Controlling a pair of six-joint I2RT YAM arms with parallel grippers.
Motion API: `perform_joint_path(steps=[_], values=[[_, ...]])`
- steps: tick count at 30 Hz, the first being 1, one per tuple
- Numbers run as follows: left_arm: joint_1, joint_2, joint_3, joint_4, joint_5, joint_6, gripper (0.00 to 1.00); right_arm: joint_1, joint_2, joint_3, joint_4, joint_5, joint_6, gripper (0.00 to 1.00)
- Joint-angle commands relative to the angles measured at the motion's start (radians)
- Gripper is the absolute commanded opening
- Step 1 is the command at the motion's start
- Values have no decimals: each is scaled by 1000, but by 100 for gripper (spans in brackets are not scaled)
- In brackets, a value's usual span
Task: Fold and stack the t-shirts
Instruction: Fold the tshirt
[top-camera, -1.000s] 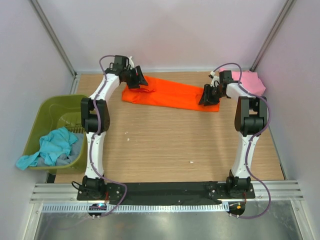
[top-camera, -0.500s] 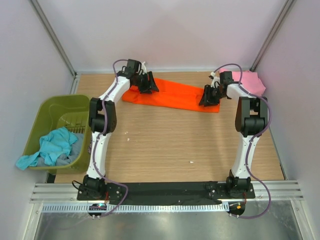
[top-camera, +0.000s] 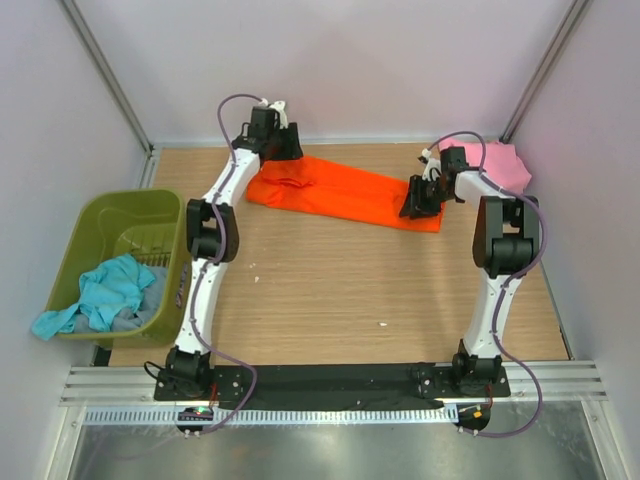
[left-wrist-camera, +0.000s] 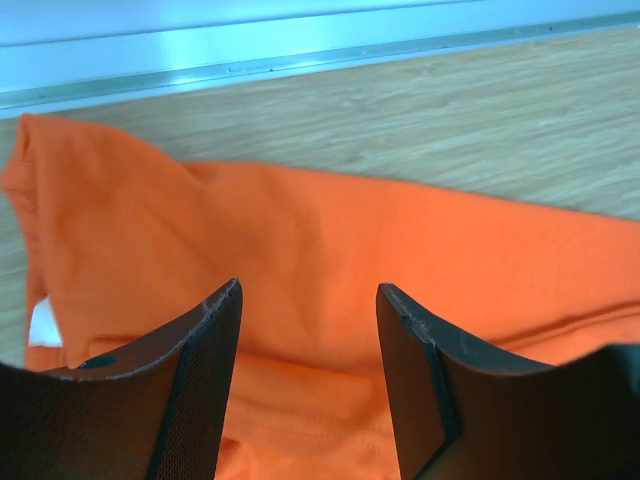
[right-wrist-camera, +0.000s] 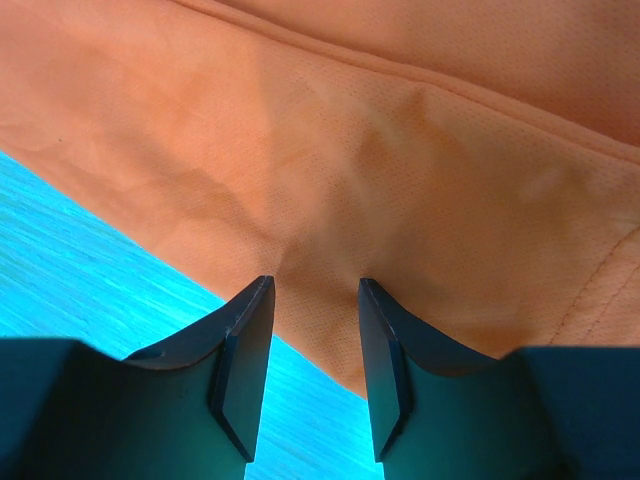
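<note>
Leave the tub (top-camera: 100, 225) and the teal shirt (top-camera: 105, 290) heaped in it alone for now, well off to the left of both tools. Read the left gripper (left-wrist-camera: 310, 300) as partly open and empty: nothing between the fingers, poised over the far-left end of the orange shirt (top-camera: 340, 190), with cloth directly below and ahead of the tips and a raised corner off to their left. Note the orange shirt lying as a long flat band on the table (top-camera: 330, 290), reaching from under the left gripper across to the right gripper (right-wrist-camera: 315, 290). Judge the step in hand as taking both ends for the next fold. Lower the left tips straight down at the band's end, gather every layer in one bite, and close only once cloth sits well between the pads. Read the right gripper as partly open, tips down at the hem of the band's right end, cloth puckered toward the gap; cannot tell whether any fabric is actually pinched, so check the bite before lifting. Raise both ends together at matched height, hold the band lightly taut to stop the middle sagging or twisting, and lay edge onto edge rather than dragging. Avoid snagging the pink shirt (top-camera: 500, 165), just beyond and right of the right gripper.
</note>
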Motion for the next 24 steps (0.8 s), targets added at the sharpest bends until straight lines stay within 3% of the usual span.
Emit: perform_joint_path(steps=[1, 6, 10, 19, 24], values=[[-7, -207, -54, -24, -11, 31, 58, -7, -43, -37, -57, 46, -26, 46], [-5, -409, -425, -98, 147, -143, 52, -7, -17, -19, -57, 34, -13, 45], [-11, -495, -587, -99, 201, -173, 49, -7, -24, 64, -50, 26, -20, 46], [1, -413, -570, -115, 147, -69, 47, -4, -101, 244, -207, 32, -133, 46], [10, -371, -538, -125, 110, -26, 46, -4, 11, 366, -220, 37, -93, 47]])
